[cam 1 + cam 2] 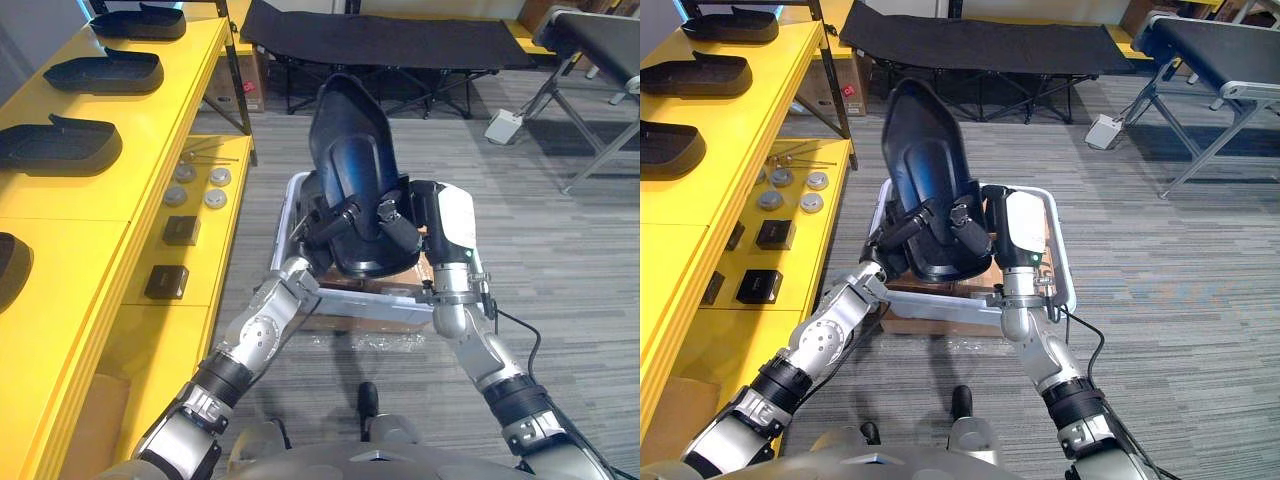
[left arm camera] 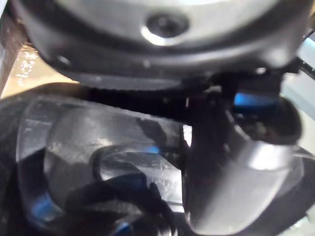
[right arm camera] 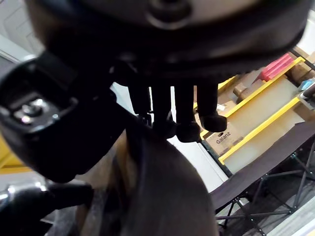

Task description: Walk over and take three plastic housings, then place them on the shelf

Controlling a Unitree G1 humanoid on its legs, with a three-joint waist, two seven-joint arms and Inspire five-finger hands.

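**Housing in both hands, shelf placement to come**

The yellow shelf [image 1: 150, 120] on the robot's left carries dark housings [image 1: 60, 145] in a row; a white crate [image 1: 1062, 255] sits on the floor ahead; the plastic housing [image 1: 350, 160] stands upright above it, left hand [image 1: 333, 222] and right hand [image 1: 396, 226] both with fingers curled round its lower end; the next move, I judge, calls for turning left and laying it on bare shelf

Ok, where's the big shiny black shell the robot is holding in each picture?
Left eye view: the plastic housing stands on end in the middle, over the white crate.
Right eye view: middle, a little left.
Left wrist view: the glossy dark surface just past the left hand.
Right wrist view: the dark curve under the right hand.
Shared landmark: the white crate, below it in both eye views.
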